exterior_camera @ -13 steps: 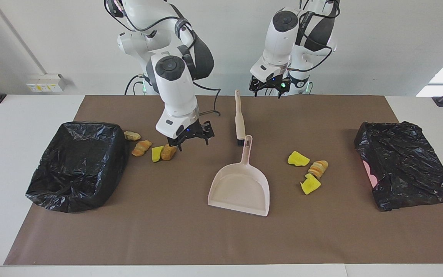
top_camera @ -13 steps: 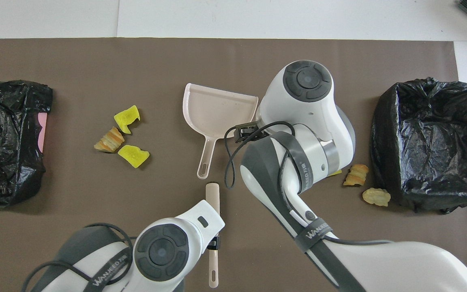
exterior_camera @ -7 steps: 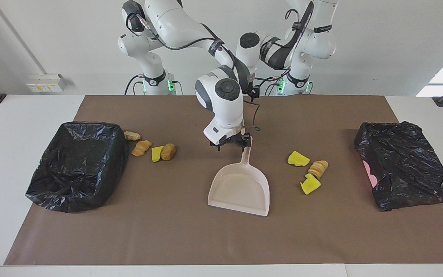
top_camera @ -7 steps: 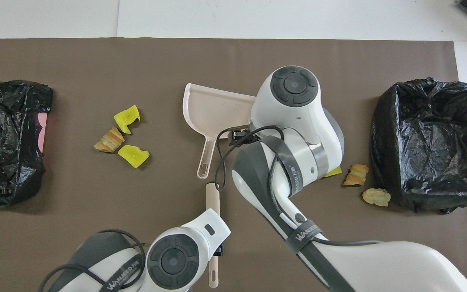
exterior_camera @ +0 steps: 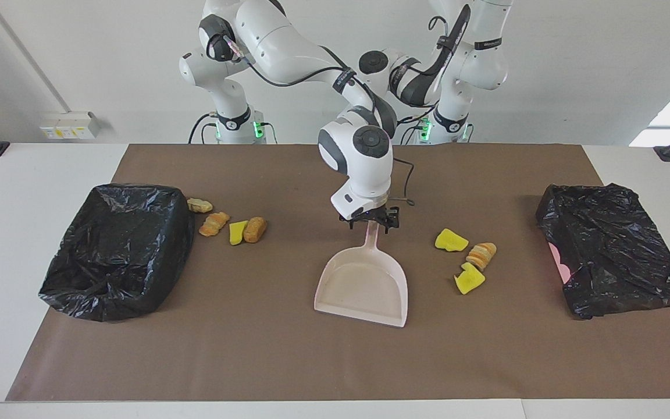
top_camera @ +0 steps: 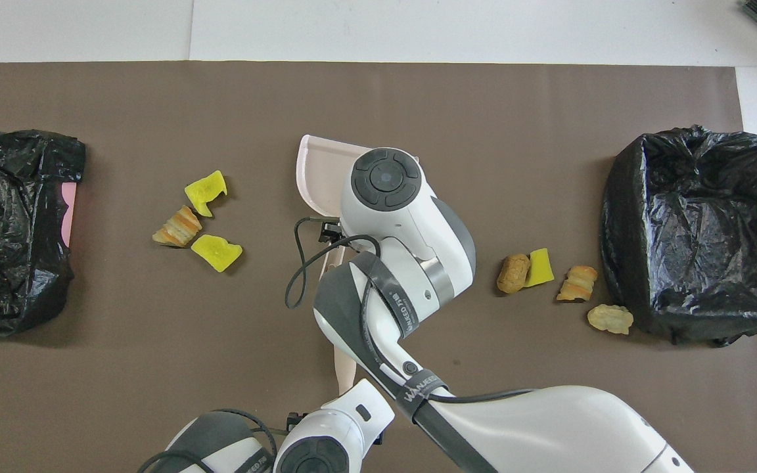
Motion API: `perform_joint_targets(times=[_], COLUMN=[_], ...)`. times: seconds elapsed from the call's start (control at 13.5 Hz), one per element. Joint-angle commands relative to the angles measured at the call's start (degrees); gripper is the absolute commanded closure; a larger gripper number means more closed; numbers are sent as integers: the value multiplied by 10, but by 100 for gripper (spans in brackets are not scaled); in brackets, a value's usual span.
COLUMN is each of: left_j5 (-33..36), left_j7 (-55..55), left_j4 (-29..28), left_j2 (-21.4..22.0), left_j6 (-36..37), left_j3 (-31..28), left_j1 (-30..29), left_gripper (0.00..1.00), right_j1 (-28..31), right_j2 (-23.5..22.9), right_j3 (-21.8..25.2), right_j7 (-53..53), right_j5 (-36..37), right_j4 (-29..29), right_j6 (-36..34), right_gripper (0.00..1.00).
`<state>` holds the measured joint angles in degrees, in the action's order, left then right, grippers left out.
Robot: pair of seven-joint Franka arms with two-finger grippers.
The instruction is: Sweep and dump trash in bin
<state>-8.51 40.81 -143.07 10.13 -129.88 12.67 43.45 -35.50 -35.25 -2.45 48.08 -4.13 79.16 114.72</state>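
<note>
Overhead view shows the trash in two clusters on the brown mat: yellow foam chunks (top_camera: 214, 251) and a ridged bread lump (top_camera: 177, 227) toward the left arm's end, and four more scraps (top_camera: 528, 270) just beside the black-lined bin (top_camera: 694, 230) at the right arm's end. Between the clusters lies the beige dustpan (exterior_camera: 364, 282), pan mouth away from the robots. The right gripper (exterior_camera: 371, 220) sits at the top of the dustpan handle (exterior_camera: 372, 235), jaws spread and gripping nothing yet. The left gripper, low over the brush (top_camera: 344, 368), is partly hidden, so its fingers cannot be read. For a sound pickup, the right fingers should straddle the handle squarely and close near its end, keeping the pan flat on the mat.
</note>
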Motion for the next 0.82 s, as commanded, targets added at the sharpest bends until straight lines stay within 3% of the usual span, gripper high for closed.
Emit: perform_joint_targets(times=[0.0, 0.15, 0.22, 0.74], left_j5=[-7, -7, -7, -8], left_j7=[-2, -5, -5, -38], left_j4=[-11, -3, -2, -2], left_j2=[1, -6, -7, 2], left_j6=[-16, -13, -13, 22], left_j3=[-12, -12, -13, -16], left_j1=[16, 12, 12, 3], left_gripper=[47, 85, 100, 100], right_j1=[-1, -2, -3, 1], right_j2=[-10, -7, -5, -3], right_j3=[0, 1, -1, -1], right_j7=[15, 11, 7, -7], right_j5=[1, 8, 32, 47], right_j4=[-20, -18, -18, -16], right_j6=[-2, -4, -1, -1], right_gripper=[35, 73, 100, 100])
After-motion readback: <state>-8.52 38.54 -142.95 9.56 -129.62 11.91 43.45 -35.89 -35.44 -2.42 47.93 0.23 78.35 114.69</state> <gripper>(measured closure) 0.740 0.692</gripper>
